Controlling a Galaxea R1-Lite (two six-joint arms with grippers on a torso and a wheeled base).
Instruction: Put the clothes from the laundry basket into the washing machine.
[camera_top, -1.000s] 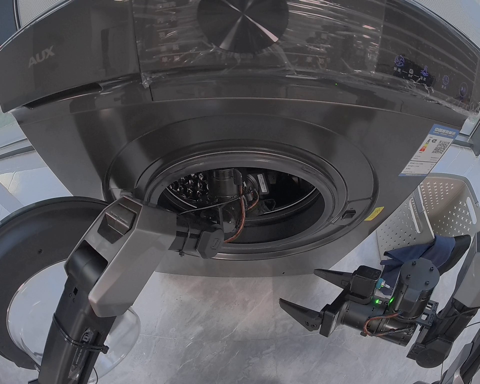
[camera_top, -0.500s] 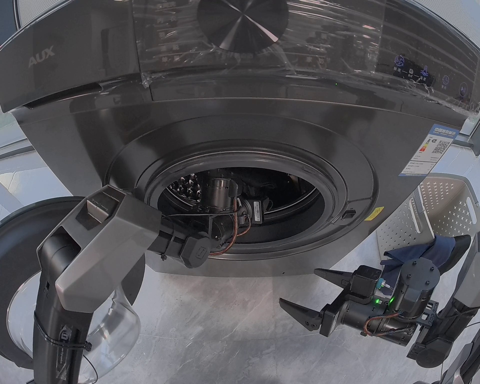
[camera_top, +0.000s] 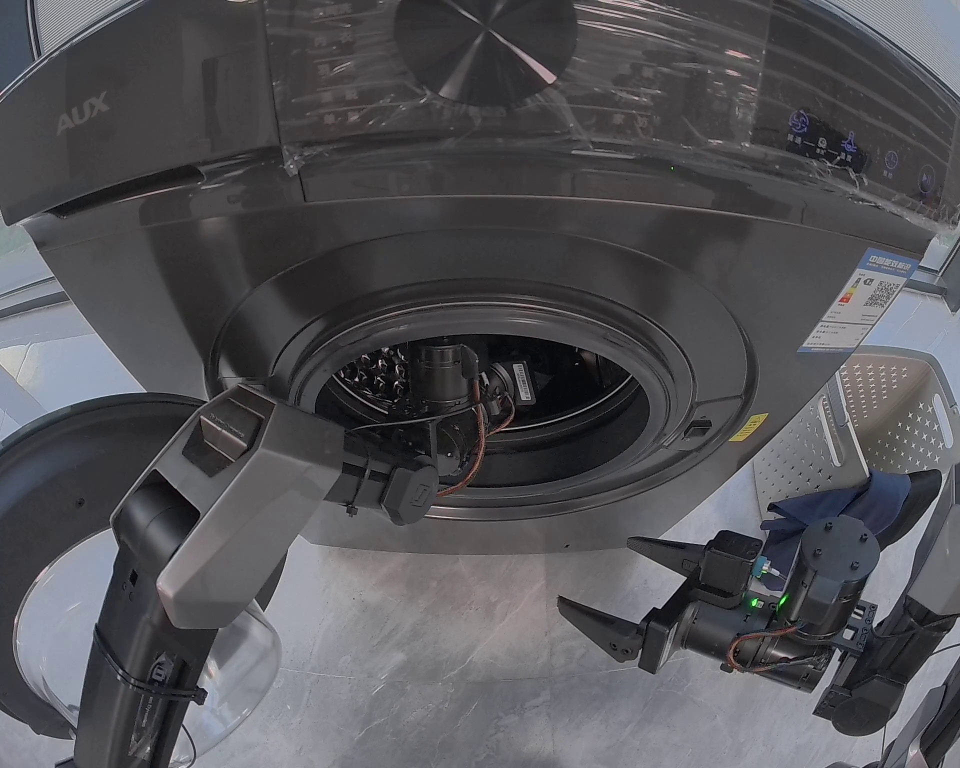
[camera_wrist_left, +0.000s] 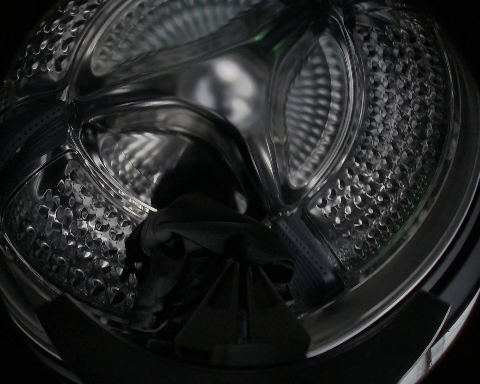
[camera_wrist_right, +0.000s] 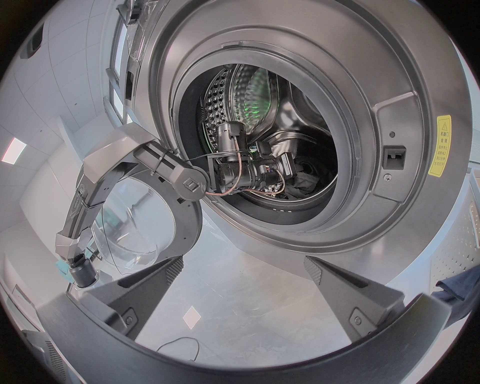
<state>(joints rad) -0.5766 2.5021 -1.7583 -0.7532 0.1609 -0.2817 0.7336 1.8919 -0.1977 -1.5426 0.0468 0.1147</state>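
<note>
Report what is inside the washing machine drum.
A dark garment lies low in the drum, with the left gripper shut on its bunched folds. Whatever lies under the garment and gripper is covered.

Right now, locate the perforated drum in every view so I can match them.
Head view: drum inside the door rim, behind the left arm.
Left wrist view: drum all around, dark garment inside it.
Right wrist view: drum inside the door rim, beyond the left arm.
Shared landmark: the door rim.
</note>
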